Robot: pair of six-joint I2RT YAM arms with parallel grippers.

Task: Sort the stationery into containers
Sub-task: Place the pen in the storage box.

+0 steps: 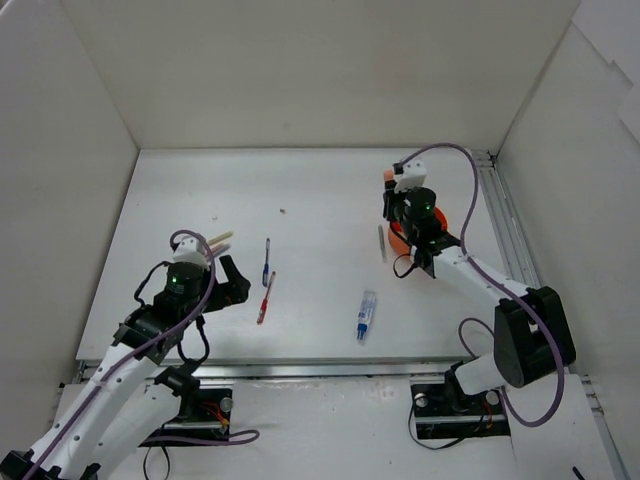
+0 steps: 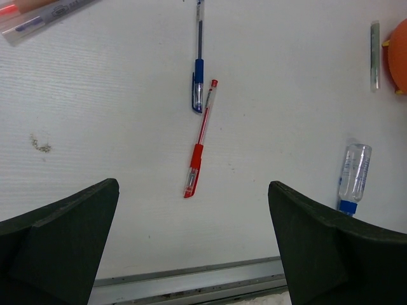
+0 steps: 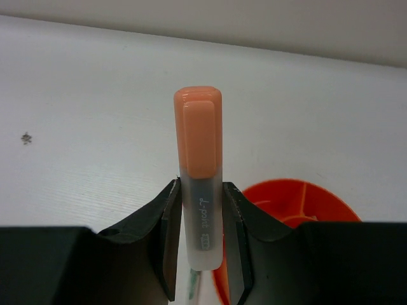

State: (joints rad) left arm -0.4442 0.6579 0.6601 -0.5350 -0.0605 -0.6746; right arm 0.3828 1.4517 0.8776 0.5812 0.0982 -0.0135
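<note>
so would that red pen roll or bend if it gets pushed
The red pen looks like a slim straight plastic barrel, so probably stiff and light. Lying flat on the smooth table, its round body may roll if nudged sideways. One end sits close to the blue pen, so a push could shift both.

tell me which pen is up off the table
The orange-capped frosted plastic highlighter, clamped in the right tool near the round orange plastic cup. The blue pen, red pen and clear blue-capped bottle lie flat on the table.
</note>
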